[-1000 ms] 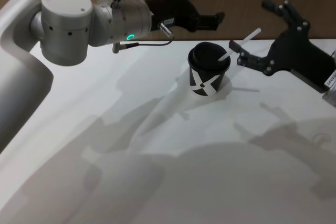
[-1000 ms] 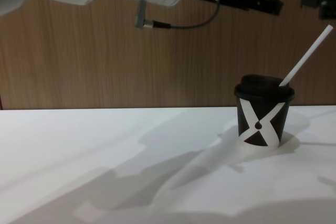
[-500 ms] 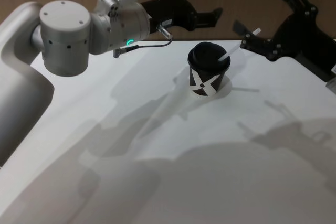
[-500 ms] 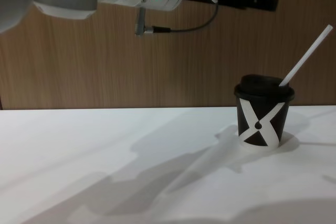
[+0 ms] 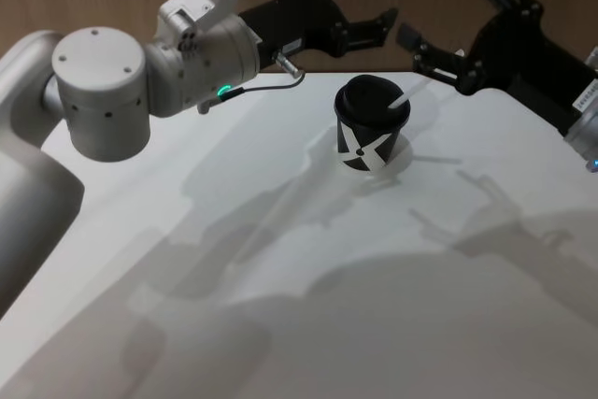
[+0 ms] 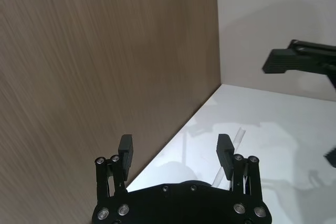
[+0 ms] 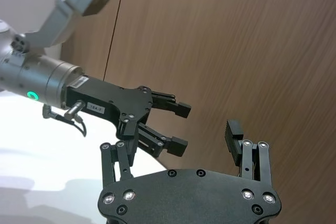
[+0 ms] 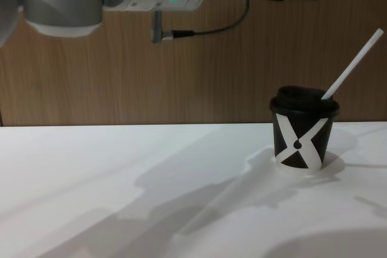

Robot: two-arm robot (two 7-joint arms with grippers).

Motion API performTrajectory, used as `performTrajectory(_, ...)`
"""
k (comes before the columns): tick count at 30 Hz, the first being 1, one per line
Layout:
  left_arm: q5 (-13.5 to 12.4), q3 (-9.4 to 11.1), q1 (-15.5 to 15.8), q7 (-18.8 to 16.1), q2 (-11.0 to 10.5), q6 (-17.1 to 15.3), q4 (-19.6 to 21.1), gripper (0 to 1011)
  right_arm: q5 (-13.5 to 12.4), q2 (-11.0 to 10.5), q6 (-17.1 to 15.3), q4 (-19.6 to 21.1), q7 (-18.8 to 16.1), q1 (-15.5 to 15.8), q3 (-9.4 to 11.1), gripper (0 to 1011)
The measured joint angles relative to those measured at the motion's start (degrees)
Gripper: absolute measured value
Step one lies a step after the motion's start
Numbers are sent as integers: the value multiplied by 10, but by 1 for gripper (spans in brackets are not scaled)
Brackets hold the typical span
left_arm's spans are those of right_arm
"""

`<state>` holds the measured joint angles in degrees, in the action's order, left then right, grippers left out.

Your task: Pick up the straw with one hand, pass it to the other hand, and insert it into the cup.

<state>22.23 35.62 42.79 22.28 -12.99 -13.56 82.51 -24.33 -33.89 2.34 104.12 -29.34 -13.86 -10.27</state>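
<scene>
**Straw seated in cup; both tools standing clear**

Item: the straw [image 8: 352, 63], a long, thin white tube, is standing in the cup [image 8: 305, 130], leaning toward the robot's right, with its lower end passing through the domed black lid and most of its length rising above the rim. Nothing is gripping it.

Holder: the cup, black with a bold white X and a white base, is sitting upright on the white counter [image 5: 308, 259], toward the far right of the surface, near the wooden back wall.

Tools: the left tool [image 5: 360, 30], on the arm with the silver wrist and green ring light, is hanging above and behind the cup with its jaws spread wide and empty. The right tool [image 5: 444, 21] is hanging to the right of the cup, well apart from the straw's tip, jaws likewise wide and empty.

Step in hand, as judged: insertion looks complete and the release is done; both arms appear to be at the clearing-away stage. The next move calls only for retreating without brushing the leaning straw or nudging the cup.
</scene>
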Motion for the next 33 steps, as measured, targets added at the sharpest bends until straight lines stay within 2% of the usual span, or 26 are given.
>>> performTrajectory(9,-6,-12,-27,-12,-14,7,27,1000,-29,13,-56,5,17,-14,-8,1001)
performTrajectory(22,-8,-28,-55,-21,-28,2,50,1000,-51,21,-93,3,31,-28,-18,1001)
performTrajectory(33,-6,-38,-63,-15,-31,2,63,1000,-58,22,-114,-3,40,-35,-31,1001)
